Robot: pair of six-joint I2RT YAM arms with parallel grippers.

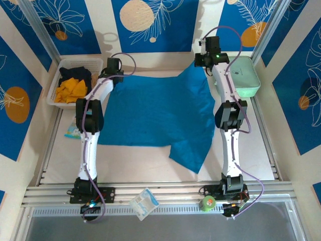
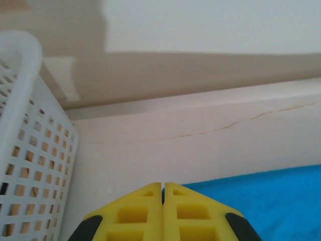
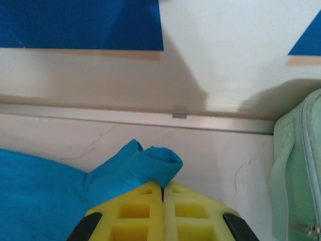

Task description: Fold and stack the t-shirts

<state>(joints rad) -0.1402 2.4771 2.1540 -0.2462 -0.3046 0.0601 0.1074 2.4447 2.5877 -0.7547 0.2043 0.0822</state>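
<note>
At the far left stands a white basket (image 1: pixel 80 61). A black t-shirt (image 1: pixel 75 74) and an orange-yellow t-shirt (image 1: pixel 70 90) lie crumpled in it. Just right of the basket is the left gripper (image 2: pixel 163 185), its yellow fingers (image 2: pixel 135 213) pressed together with no gap. The cloth edge begins just beside them, and I cannot tell if any cloth is pinched.

The teal-blue t-shirt (image 1: pixel 155 110) lies spread over the middle of the table (image 1: pixel 145 160), between the two arms, with one sleeve pointing to the near side. At its far right corner the right gripper (image 3: pixel 163 188) is closed on a raised fold of this shirt. A mint-green case (image 1: pixel 243 75) lies just to the right.
</note>
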